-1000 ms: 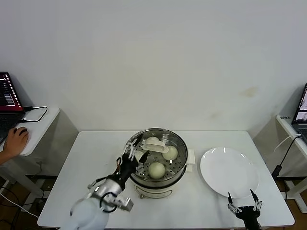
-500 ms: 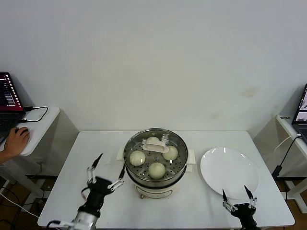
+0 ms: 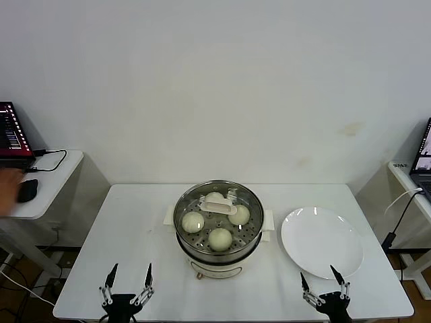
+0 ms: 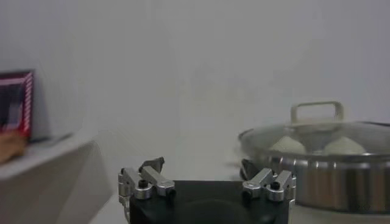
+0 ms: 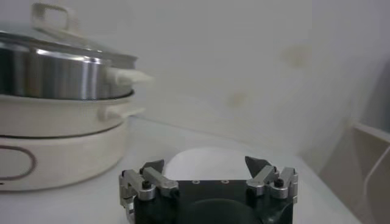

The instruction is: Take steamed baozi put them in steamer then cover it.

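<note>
The steamer (image 3: pixel 219 259) stands mid-table, a shiny steel pot on a cream-white base. Several cream-white baozi (image 3: pixel 220 238) lie inside it on the perforated tray. The clear glass cover (image 3: pixel 250 202) with its cream handle (image 3: pixel 221 206) sits on the pot. The covered steamer also shows in the left wrist view (image 4: pixel 329 176) and the right wrist view (image 5: pixel 58 76). My left gripper (image 3: pixel 128 282) is open and empty at the table's near edge, left of the steamer. My right gripper (image 3: pixel 323 282) is open and empty at the near edge, by the plate.
A flat white plate (image 3: pixel 322 241) lies bare to the right of the steamer. A side table (image 3: pixel 47 182) with a mouse and laptop stands at the left. Another table edge with a cable stands at the right.
My left arm has drawn back from the steamer's rim to the table's near edge, its fingers open. A hand at the left table's mouse has moved away. My right gripper shifted slightly left.
</note>
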`<action>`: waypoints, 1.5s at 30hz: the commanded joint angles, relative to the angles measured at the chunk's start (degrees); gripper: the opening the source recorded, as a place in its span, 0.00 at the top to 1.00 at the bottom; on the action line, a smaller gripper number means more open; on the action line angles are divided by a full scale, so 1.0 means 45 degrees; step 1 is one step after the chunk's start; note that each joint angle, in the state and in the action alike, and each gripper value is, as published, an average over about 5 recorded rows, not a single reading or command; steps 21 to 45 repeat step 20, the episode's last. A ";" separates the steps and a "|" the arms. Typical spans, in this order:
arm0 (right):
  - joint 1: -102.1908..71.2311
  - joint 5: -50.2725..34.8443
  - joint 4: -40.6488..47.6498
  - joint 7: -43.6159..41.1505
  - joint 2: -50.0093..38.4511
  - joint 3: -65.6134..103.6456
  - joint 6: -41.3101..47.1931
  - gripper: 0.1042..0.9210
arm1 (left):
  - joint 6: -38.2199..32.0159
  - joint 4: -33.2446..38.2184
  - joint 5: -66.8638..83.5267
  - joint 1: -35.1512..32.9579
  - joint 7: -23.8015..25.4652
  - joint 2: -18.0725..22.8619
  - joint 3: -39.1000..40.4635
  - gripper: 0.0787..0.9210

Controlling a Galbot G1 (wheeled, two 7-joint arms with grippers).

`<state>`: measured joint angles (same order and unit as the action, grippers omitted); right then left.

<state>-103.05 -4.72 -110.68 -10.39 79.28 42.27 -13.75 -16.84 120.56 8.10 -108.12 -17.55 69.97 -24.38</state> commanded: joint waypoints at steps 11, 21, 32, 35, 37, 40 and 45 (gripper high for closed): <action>-0.0509 -0.0430 -0.0221 -0.0046 -0.0258 -0.0325 -0.0467 0.12 | -0.1616 -0.0834 0.0162 -0.1097 0.0360 0.0638 -0.0332 0.12; -0.0585 -0.0416 -0.0230 -0.0073 -0.0286 -0.0483 -0.0182 0.12 | -0.1587 -0.1005 0.0120 -0.1090 0.0597 0.0506 -0.0606 0.12; -0.0585 -0.0416 -0.0230 -0.0073 -0.0286 -0.0483 -0.0182 0.12 | -0.1587 -0.1005 0.0120 -0.1090 0.0597 0.0506 -0.0606 0.12; -0.0585 -0.0416 -0.0230 -0.0073 -0.0286 -0.0483 -0.0182 0.12 | -0.1587 -0.1005 0.0120 -0.1090 0.0597 0.0506 -0.0606 0.12; -0.0585 -0.0416 -0.0230 -0.0073 -0.0286 -0.0483 -0.0182 0.12 | -0.1587 -0.1005 0.0120 -0.1090 0.0597 0.0506 -0.0606 0.12; -0.0585 -0.0416 -0.0230 -0.0073 -0.0286 -0.0483 -0.0182 0.12 | -0.1587 -0.1005 0.0120 -0.1090 0.0597 0.0506 -0.0606 0.12; -0.0585 -0.0416 -0.0230 -0.0073 -0.0286 -0.0483 -0.0182 0.12 | -0.1587 -0.1005 0.0120 -0.1090 0.0597 0.0506 -0.0606 0.12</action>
